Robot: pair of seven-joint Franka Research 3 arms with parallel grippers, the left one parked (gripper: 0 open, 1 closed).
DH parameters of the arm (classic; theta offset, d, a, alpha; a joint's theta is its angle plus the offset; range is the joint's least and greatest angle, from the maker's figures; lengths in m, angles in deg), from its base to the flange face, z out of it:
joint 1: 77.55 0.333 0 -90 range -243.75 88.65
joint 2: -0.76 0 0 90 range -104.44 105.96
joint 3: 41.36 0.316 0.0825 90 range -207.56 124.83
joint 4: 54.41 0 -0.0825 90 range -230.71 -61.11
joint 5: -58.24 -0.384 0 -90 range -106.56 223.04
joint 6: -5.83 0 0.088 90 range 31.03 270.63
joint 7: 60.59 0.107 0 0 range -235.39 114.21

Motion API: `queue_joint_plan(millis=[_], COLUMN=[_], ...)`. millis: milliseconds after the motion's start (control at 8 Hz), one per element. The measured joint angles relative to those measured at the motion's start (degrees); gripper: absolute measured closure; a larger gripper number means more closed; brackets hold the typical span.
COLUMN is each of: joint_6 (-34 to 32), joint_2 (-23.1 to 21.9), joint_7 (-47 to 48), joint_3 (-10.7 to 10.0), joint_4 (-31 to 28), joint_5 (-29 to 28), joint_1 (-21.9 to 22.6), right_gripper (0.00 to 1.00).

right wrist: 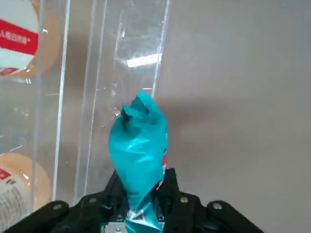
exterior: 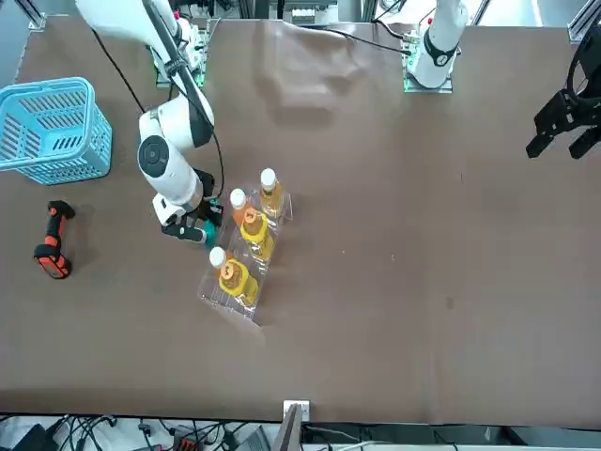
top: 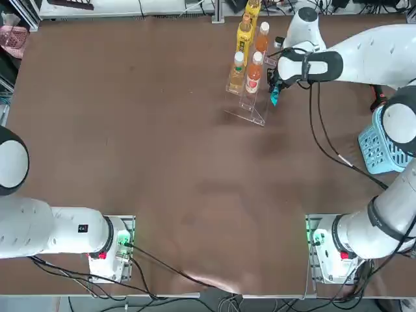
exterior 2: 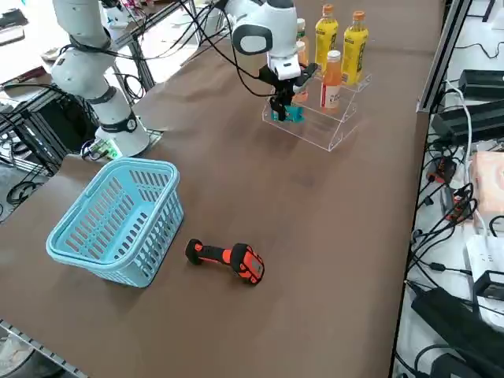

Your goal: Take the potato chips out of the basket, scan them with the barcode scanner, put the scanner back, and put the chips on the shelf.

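Teal-blue packet of potato chips [right wrist: 138, 145] sits pinched around its body between my right gripper [right wrist: 141, 199], jaws held a little apart by it, the rest of the bag standing out beyond my fingertips. Judgement on handling: very light, soft and crinkly, the film slick and the contents fragile; a gentle hold on the body is correct, since squeezing the puffed middle hard would crush the chips and the bag would likely slide.

Position: my gripper [exterior 2: 285, 101] points down at the near edge of the shelf [exterior 2: 335, 130], the packet's free end hanging just beside the clear lower tier and not yet resting on it, as far as the views show. Orange and yellow drink bottles [exterior 2: 332, 79] occupy the tiers just beyond my hand.

Well to the side of my hand, the barcode scanner [exterior 2: 227, 258] lies on the table beside the basket [exterior 2: 118, 220], which appears empty. Placement on the shelf remains outstanding.
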Motion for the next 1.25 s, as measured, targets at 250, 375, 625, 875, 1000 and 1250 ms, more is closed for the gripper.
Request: queue_joint_plan(millis=[250,375,625,875,1000,1250], joint_6=[1.49,2.03,2.68,2.76,2.76,2.76], joint_2=[1.06,1.46,1.88,2.04,2.30,2.93], joint_7=[0.66,1.13,2.02,2.11,2.23,2.28], joint_3=[0.00,0.00,0.01,0.00,0.00,-0.02], joint_4=[0.01,0.09,0.45,1.47,1.72,2.18], joint_5=[-0.02,-0.02,-0.94,-2.32,-2.45,-2.47], joint_1=[0.47,0.69,1.29,1.89,2.11,2.15], right_gripper=[0.75,0.75,0.75,0.75,0.74,0.74])
